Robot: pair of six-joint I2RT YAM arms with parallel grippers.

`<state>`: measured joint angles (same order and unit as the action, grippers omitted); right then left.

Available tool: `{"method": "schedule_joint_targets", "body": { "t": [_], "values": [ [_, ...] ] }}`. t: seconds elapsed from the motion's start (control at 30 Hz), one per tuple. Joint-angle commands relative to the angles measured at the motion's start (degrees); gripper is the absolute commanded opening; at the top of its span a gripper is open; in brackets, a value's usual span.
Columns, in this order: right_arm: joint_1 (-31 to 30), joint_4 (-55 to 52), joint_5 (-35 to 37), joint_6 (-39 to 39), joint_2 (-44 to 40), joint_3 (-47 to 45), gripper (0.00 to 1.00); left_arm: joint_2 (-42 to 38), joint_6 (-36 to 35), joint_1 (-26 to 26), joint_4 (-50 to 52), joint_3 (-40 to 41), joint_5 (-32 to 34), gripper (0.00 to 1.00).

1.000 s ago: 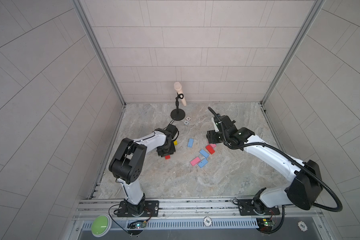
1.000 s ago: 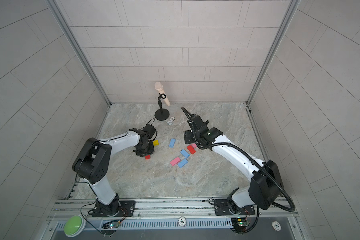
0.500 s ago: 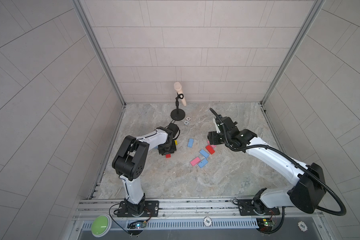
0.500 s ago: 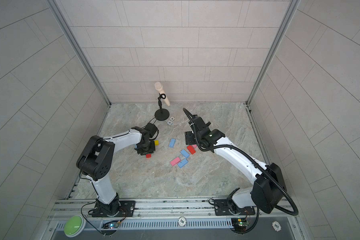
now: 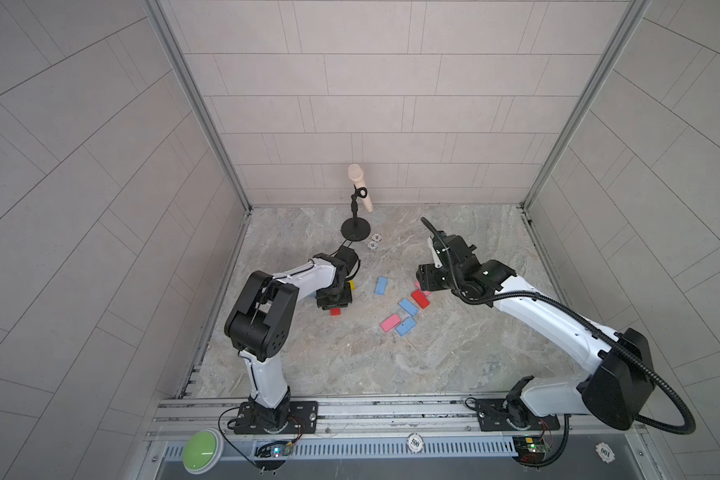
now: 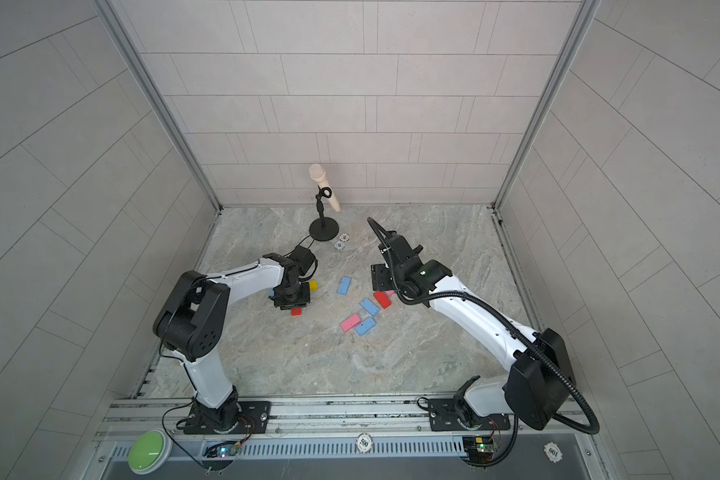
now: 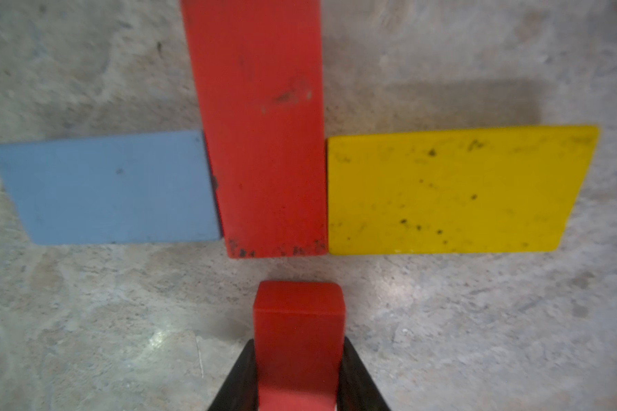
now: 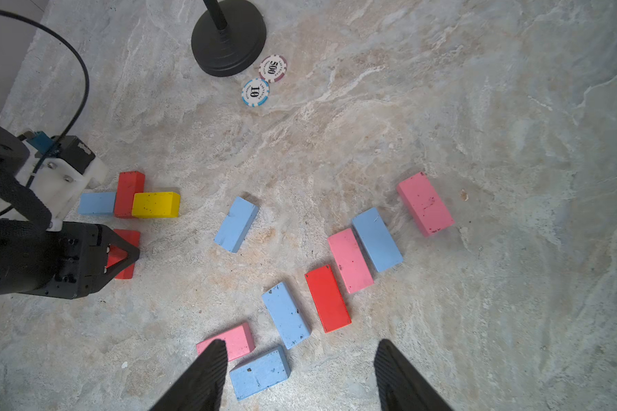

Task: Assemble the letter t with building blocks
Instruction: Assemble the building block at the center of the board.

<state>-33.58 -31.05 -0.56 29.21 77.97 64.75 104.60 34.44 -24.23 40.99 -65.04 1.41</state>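
Note:
My left gripper [image 7: 299, 359] is shut on a red block [image 7: 299, 320], low over the floor. In both top views that gripper [image 5: 334, 305] [image 6: 292, 302] covers most of the red block [image 5: 336, 311]. Just ahead, with a small gap, lies a long red block [image 7: 260, 124], a light blue block [image 7: 107, 188] against one side and a yellow block [image 7: 449, 188] against the other. My right gripper [image 8: 300, 343] [image 5: 422, 282] is open and empty above several loose blue, pink and red blocks [image 8: 327, 298].
A black microphone stand [image 5: 356, 227] is at the back, two poker chips [image 8: 272, 68] beside its base. A lone blue block [image 8: 236, 224] lies between the two groups. Tiled walls close in three sides. A green button [image 5: 203, 451] sits on the front rail.
The left arm's elbow has shifted slightly while the red block stays in its jaws at nearly the same spot. The right arm has swayed a little and stays open.

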Motion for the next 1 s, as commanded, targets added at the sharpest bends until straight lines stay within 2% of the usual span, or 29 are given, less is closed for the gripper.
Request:
{"method": "schedule_joint_targets", "body": {
  "t": [0.0, 0.33, 0.57, 0.97],
  "values": [
    [0.19, -0.07, 1.18, 1.20, -1.77, -0.41, 0.69, 0.84, -0.95, 0.93, 1.71, 0.07, 2.14, 0.36],
    [0.24, 0.29, 1.00, 1.64, -1.59, -0.50, 0.69, 0.00, -0.35, 1.03, 0.23, 0.55, 0.72, 0.46],
    [0.19, 0.11, 1.08, 1.75, -1.42, -0.59, 0.69, -0.44, 0.28, 1.03, -0.60, 0.83, 0.05, 0.40],
    [0.19, -0.24, 1.25, 1.85, -0.47, 0.20, 0.69, 0.94, 0.28, 1.07, -0.48, -0.20, 0.44, 0.38]
  ]
}}
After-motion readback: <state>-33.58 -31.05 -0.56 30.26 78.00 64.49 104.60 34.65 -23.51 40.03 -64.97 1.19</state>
